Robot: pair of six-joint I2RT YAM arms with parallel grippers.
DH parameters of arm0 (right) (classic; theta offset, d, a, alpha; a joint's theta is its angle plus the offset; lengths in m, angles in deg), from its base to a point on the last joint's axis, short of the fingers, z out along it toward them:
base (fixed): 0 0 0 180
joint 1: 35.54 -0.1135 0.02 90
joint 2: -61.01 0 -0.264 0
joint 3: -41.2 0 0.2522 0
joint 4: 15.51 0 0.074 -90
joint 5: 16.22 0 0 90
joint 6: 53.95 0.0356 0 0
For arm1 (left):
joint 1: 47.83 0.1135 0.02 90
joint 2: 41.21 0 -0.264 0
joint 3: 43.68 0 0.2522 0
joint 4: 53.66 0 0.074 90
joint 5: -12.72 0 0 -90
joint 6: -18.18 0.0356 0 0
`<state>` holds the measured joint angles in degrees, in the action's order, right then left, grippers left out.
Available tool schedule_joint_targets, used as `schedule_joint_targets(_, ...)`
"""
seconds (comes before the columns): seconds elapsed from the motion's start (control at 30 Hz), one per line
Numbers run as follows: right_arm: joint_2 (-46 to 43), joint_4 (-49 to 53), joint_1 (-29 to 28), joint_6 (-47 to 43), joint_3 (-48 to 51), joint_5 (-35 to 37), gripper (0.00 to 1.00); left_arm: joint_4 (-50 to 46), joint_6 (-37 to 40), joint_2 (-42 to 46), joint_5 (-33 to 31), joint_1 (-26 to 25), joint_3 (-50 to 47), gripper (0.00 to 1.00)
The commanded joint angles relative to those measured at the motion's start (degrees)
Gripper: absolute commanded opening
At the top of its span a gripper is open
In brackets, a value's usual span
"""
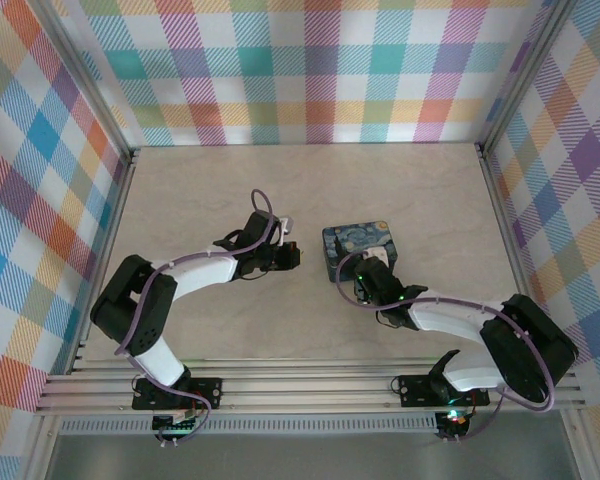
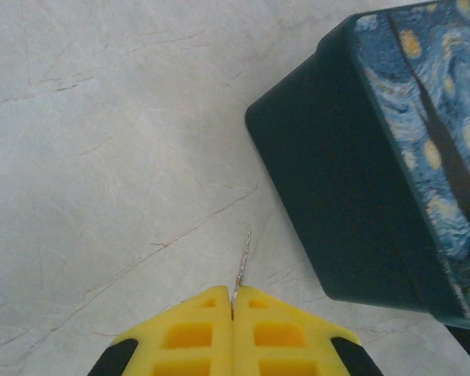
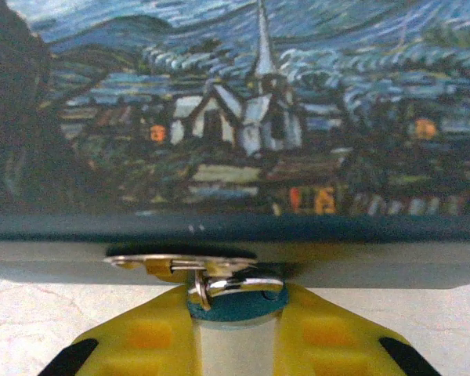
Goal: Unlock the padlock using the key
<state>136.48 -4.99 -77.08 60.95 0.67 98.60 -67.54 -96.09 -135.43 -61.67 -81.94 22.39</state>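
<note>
Silver key (image 2: pixel 243 262) pinched in left tool (image 2: pixel 233 296), blade pointing straight out ahead, right tool (image 3: pixel 236 304) clamping teal padlock (image 3: pixel 243 298)

The box (image 1: pixel 358 238) shows a swirling blue night-sky painting with yellow stars, its sides dark teal. The fingers (image 2: pixel 180 337) are yellow, the key (image 2: pixel 244 262) silver, the padlock (image 3: pixel 235 305) teal. The bench (image 1: pixel 210 190) is veined beige, the walls (image 1: pixel 310 60) pastel plaid.
</note>
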Motion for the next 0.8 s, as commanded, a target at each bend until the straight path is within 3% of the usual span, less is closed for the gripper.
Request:
schedule_joint_targets(0.0, -1.6, 4.1, 1.0, 2.1, -3.9, -4.7, 0.0, -1.4, 1.6, 2.9, 1.5, -0.7, -0.5, 0.0)
schedule_joint_targets(0.4, -0.5, 25.5, 2.3, 7.1, -19.5, -12.7, 0.0, -7.1, 2.9, 9.6, 2.6, -0.6, 1.2, 0.0)
schedule_joint_targets(0.77, 0.0, 32.5, 4.8, 12.2, -25.2, -18.2, 0.0, -13.2, 4.4, 13.4, 6.1, 0.6, 3.7, 0.0)
